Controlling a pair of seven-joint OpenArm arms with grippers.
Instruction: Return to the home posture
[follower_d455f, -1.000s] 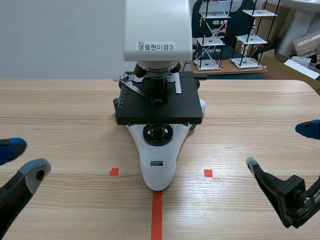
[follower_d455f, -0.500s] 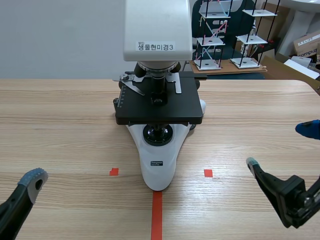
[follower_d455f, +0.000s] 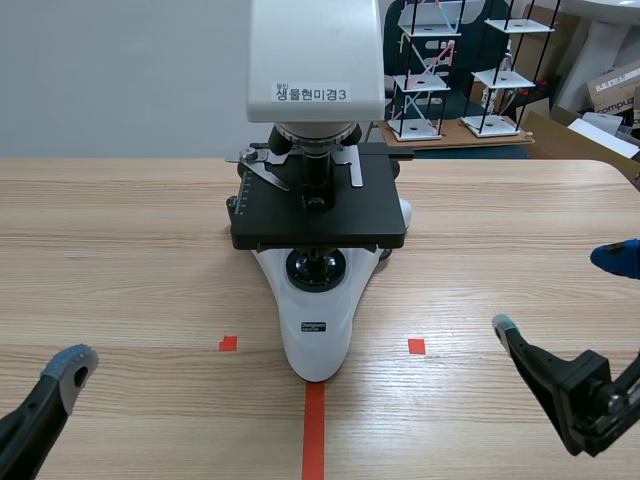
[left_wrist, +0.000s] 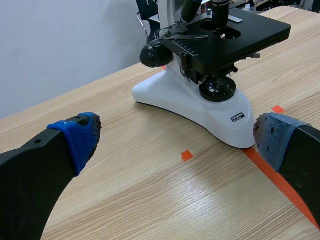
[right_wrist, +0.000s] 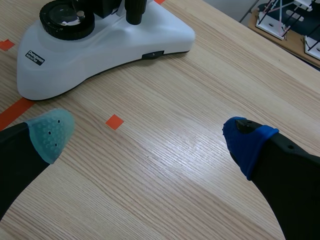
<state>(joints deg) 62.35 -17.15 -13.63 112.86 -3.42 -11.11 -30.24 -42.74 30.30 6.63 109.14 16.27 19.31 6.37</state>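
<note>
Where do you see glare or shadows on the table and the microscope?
Right wrist view: a pale sheen on the table beside the small red mark. Left wrist view: a soft shadow hugs the microscope base. Scene view: the black stage shades the white base below it; no harsh glare.

Left claw (left_wrist: 170, 150) fingers spread wide, nothing between; microscope (left_wrist: 205, 75) stands ahead on the table (left_wrist: 125, 190).

The left pincer (left_wrist: 175, 139) has two thick black fingers (left_wrist: 30, 175) with soft tips: one blue pad (left_wrist: 80, 134) and one grey pad (left_wrist: 274, 140) full of tiny dots. The right pincer (right_wrist: 149, 137) is black too, with a pale green dotted pad (right_wrist: 50, 131) and a bright blue tip (right_wrist: 247, 141). A blocky black joint (follower_d455f: 585, 385) sits behind its finger.
</note>
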